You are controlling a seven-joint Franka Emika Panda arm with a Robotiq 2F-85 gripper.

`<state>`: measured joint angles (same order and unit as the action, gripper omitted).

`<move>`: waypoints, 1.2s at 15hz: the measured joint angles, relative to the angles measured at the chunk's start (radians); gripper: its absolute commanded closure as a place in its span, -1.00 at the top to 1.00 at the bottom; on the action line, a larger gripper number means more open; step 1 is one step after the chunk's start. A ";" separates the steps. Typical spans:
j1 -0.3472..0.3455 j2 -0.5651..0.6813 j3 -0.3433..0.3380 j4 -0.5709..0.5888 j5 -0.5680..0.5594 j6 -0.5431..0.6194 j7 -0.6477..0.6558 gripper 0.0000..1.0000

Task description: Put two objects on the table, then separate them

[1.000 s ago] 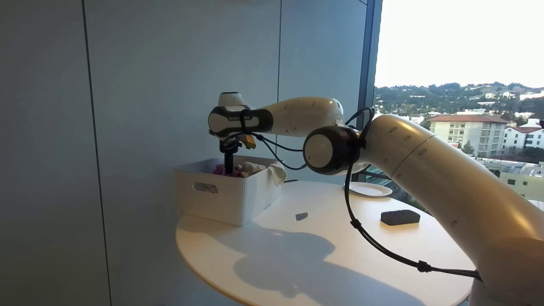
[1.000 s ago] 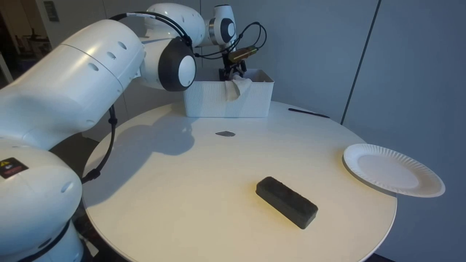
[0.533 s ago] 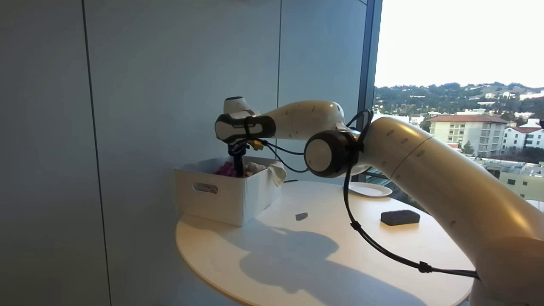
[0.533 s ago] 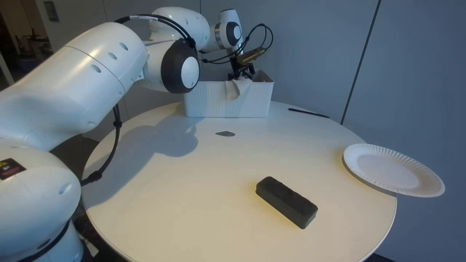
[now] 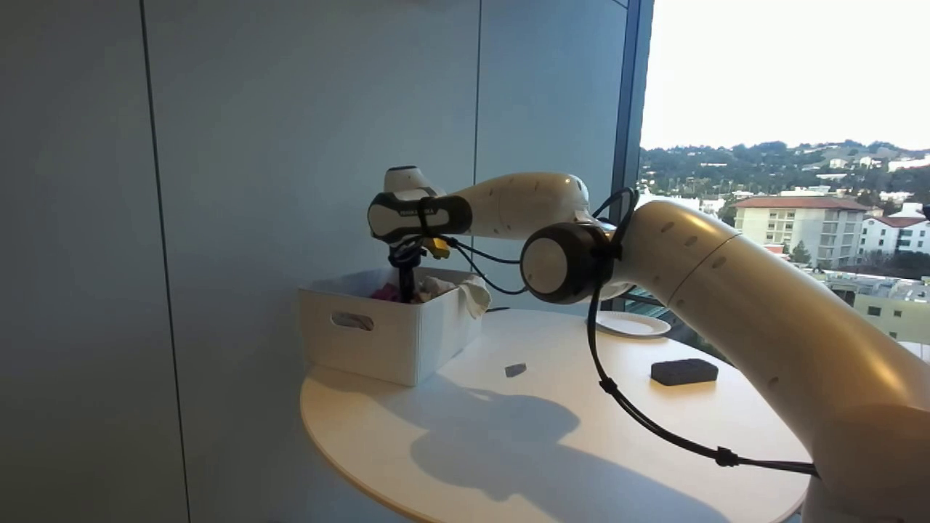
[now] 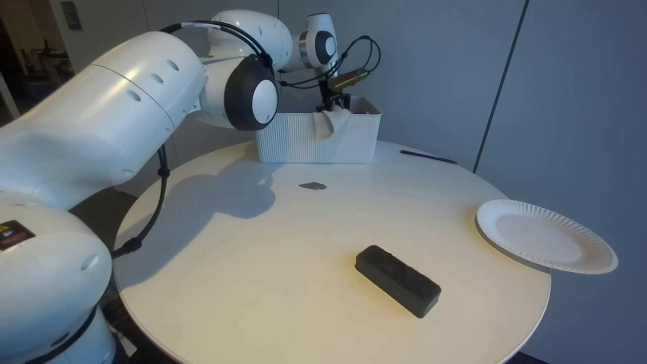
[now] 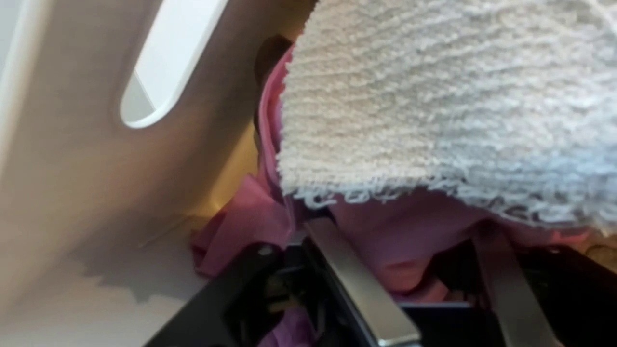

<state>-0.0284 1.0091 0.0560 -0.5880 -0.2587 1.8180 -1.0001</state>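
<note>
My gripper point(image 7: 402, 226) is down inside the white box, as both exterior views also show, the gripper point(image 5: 407, 290) standing near the box's front rim. In the wrist view a pink-red cloth point(image 7: 381, 231) lies bunched between its fingers point(image 7: 361, 284), which stand apart. No firm pinch on it shows, and the fingertips sit in shade just below a cream-white ribbed cloth's edge. A dark brown patch point(image 7: 271, 54) shows behind the pink-red cloth; I cannot tell what it is. The table point(image 6: 283, 283) is round and cream-white, and the box rests at its far side.
The box point(image 6: 283, 139) has high walls and a handle slot. The cream-white cloth point(image 6: 328, 124) hangs over its rim. Purple fabric point(image 7: 291, 330) lies beside the gripper. On the table are a grey flat scrap point(image 6: 313, 186), a black block point(image 6: 398, 280), a pen point(image 6: 428, 157) and a paper plate point(image 6: 546, 236).
The arm first moved slightly lower and to the right in both exterior views, then stayed almost still. The gripper's jaws have drawn somewhat closer together. The table items have not moved.
</note>
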 measured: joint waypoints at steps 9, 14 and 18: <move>-0.013 -0.005 0.018 0.036 0.081 0.001 0.093 -0.79; 0.001 -0.078 0.079 0.107 0.142 0.021 0.145 -0.81; 0.047 -0.153 0.073 0.178 0.167 0.053 0.174 -0.81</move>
<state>0.0188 0.8557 0.1291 -0.4100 -0.0915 1.8715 -0.8259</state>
